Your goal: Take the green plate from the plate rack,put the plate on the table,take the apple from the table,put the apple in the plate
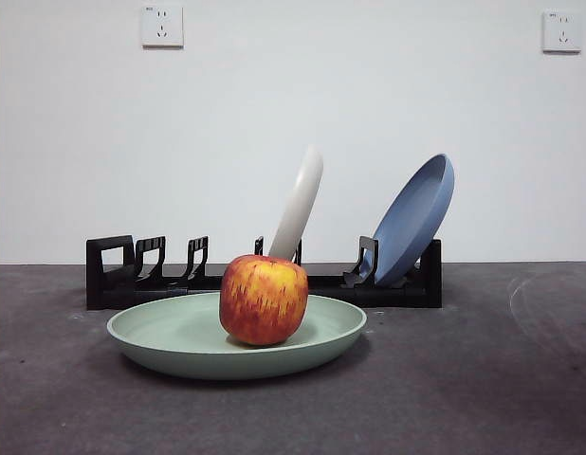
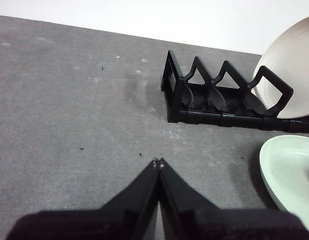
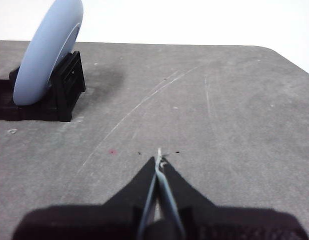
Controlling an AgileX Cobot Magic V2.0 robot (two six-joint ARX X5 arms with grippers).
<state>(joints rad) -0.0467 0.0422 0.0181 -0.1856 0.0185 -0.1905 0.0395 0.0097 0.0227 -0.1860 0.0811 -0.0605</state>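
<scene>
Apple (image 1: 264, 299): red with yellow streaks, round, upright in green plate (image 1: 179, 334). Plate: pale sage, wide, shallow, flat on table (image 1: 483, 379) just before rack (image 1: 113, 275). White plate (image 1: 299, 202) and blue plate (image 1: 413, 220) lean in rack slots. Left gripper (image 2: 158, 162) pressed together, empty, above table. Right gripper (image 3: 159, 159) likewise.

Red-yellow apple (image 1: 264, 299) sits in green plate (image 1: 170, 339) before plate rack (image 1: 122, 275).

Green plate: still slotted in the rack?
No, the green plate lies flat on the table before the plate rack, with the apple in it.
</scene>
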